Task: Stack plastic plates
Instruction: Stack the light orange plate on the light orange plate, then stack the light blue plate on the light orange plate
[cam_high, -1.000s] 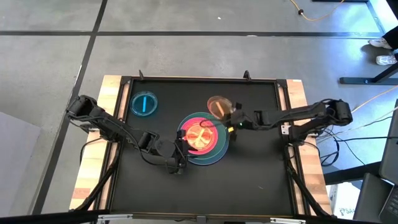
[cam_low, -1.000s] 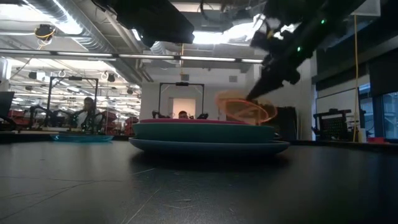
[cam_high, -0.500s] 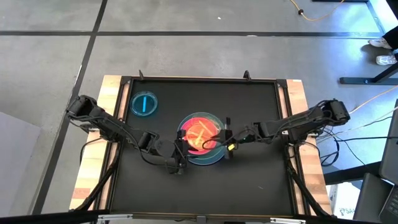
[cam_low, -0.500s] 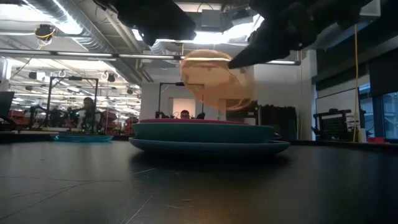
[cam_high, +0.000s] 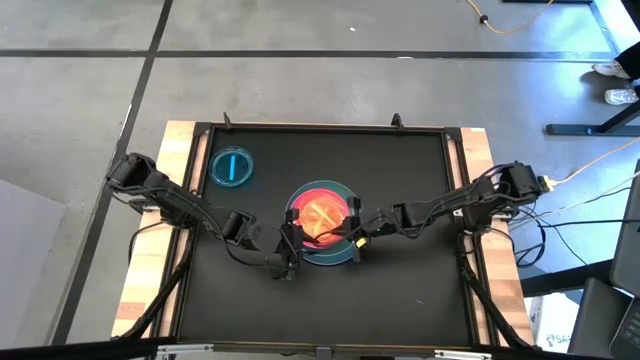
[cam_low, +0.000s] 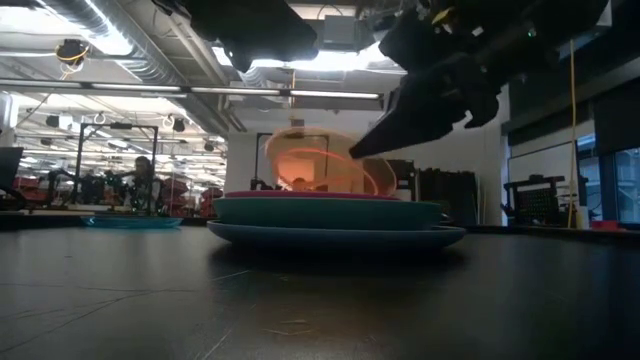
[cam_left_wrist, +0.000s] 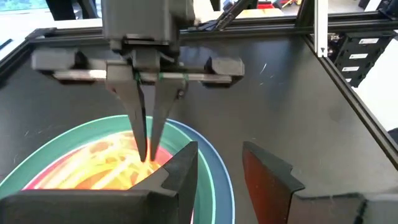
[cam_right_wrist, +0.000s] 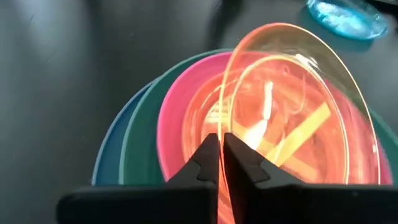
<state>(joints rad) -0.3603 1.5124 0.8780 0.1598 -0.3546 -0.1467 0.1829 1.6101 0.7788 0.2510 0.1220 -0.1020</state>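
While the right gripper (cam_right_wrist: 219, 163) has its fingers pinched tight on the rim of the orange dish (cam_right_wrist: 292, 106), that dish hangs tilted just over the stack, lower edge almost on the top dish (cam_right_wrist: 186, 118). So we're mid-placement I'd say: one more dish going on the pile.

Right under the gripper sits the stack: another orange dish on top, lying in the pink plate, teal plate (cam_right_wrist: 138, 140) under it, then the big blue plate (cam_right_wrist: 106, 165) at the bottom, each one wider than the one above, so you get neat rings. From the low camera the stack (cam_low: 330, 215) looks flat and level on the table (cam_low: 320, 300).

The orange dish is see-through plastic, thin, glossy, with a shallow raised rim; the pink shows straight through it. The opaque plates look smooth and a bit slick.

Next move, my guess: level the dish, lower it centred on the top dish, then let go. Thin slippery plastic held by one edge could slide or land off-centre.

Across the stack from it, the left gripper (cam_high: 287, 243) waits beside the plates with fingers apart, holding nothing. Farther off, well away toward the table's back corner, a small blue dish (cam_high: 232, 167) lies by itself, not yet stacked.
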